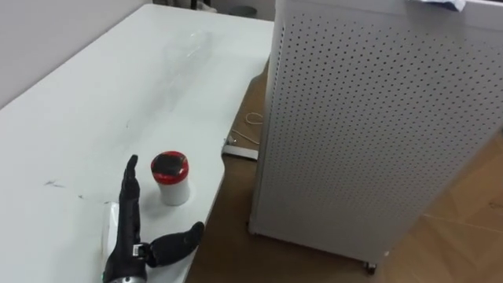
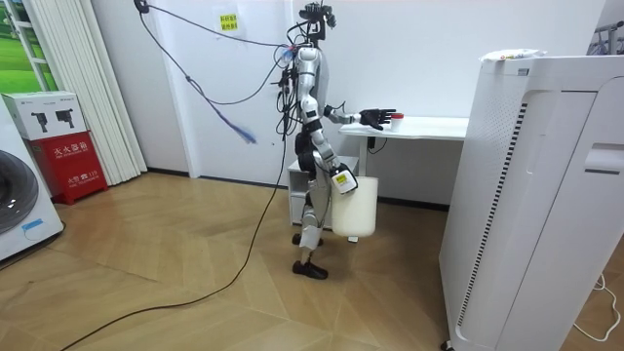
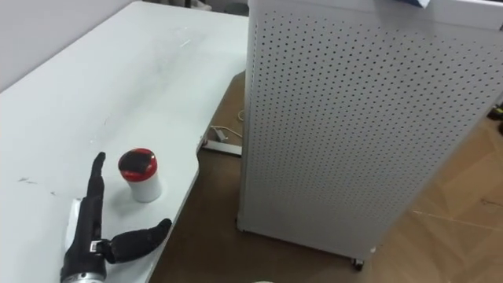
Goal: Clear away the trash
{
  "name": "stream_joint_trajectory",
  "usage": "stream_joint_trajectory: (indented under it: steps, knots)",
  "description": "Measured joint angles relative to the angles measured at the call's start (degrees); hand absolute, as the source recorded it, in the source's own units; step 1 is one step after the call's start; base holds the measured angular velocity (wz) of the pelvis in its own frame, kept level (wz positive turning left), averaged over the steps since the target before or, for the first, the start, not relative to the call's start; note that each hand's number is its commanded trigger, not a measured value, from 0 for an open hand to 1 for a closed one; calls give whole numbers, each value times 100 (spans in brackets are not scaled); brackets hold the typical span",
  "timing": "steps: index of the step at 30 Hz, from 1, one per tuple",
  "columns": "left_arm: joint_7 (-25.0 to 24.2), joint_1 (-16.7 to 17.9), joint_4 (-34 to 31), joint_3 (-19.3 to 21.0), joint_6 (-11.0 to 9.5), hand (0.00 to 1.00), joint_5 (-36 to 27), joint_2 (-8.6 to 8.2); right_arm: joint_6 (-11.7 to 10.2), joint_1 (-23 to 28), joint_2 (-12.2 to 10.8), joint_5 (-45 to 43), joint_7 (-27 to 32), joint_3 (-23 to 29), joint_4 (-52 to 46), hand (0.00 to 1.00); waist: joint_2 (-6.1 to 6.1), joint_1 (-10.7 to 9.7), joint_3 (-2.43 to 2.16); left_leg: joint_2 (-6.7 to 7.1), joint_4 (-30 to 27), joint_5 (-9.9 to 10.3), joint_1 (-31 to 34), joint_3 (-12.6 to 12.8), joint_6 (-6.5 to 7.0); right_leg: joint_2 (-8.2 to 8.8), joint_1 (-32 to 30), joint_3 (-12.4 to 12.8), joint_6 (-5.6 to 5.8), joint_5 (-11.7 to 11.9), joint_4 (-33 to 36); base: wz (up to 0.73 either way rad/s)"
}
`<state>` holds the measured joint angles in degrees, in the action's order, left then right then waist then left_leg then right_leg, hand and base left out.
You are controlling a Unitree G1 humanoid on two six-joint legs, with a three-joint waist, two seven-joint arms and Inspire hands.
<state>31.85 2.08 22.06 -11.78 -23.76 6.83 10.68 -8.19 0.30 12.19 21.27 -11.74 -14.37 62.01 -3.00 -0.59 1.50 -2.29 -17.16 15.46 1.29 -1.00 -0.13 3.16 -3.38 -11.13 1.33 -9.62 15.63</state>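
Observation:
A small white cup with a red lid [image 1: 170,179] stands upright near the front edge of the white table [image 1: 118,86]. My left hand [image 1: 126,234] hovers low over the table just left of the cup, fingers straight and pointing forward, thumb spread toward the table's edge; it is open and holds nothing. The cup is a few centimetres from the fingertips, untouched. In the room view I stand at the table's end with the left hand [image 2: 378,118] stretched over it. A white bin [image 2: 356,207] hangs by my hip at my right hand [image 2: 341,179], clear of the floor.
A tall white perforated cabinet [image 1: 377,126] stands on the wooden floor right of the table, with a narrow gap between them. A white power strip [image 1: 240,148] and a thin cable [image 1: 253,119] lie in that gap. Curtains and a red box [image 2: 68,161] are at the room view's left.

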Motion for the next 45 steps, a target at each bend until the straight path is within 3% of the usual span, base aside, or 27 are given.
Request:
stream_joint_trajectory:
  steps: [2,7,17,29,40,45]
  knots:
    - [5,2,2,-1,0,0,-18,4,0,5,-1,-34,-43,0,-2,100,2,64,-73,-2,3,-4,-13,33,-7,-3,-33,34,-13,17,13,-9]
    - [17,11,1,34,-1,0,-198,18,0,36,-13,-176,-50,-2,-42,100,40,120,-131,-6,108,-17,-209,101,-23,-23,74,131,-18,21,10,-10]
    - [15,78,1,43,-2,0,-301,86,0,113,-75,-395,-102,-2,-229,100,60,145,-120,-7,255,-24,-395,142,-29,-32,184,169,-17,21,-15,-3]
    - [8,80,4,41,0,0,-1104,78,0,204,-84,-567,-92,2,-522,100,62,203,-118,-8,286,-28,-390,118,-28,-38,194,161,-15,20,-110,0]
    - [-119,28,4,41,146,0,-1540,67,25,254,-157,-628,-93,-1,-699,100,15,-51,-64,-6,263,-28,-368,101,-28,-34,203,138,-13,20,-109,1]
    - [-118,-275,4,38,161,0,-1543,56,84,262,-176,-660,-95,-2,-700,100,15,-163,-59,-6,262,-28,-288,179,-28,-31,97,186,-9,24,-68,-6]
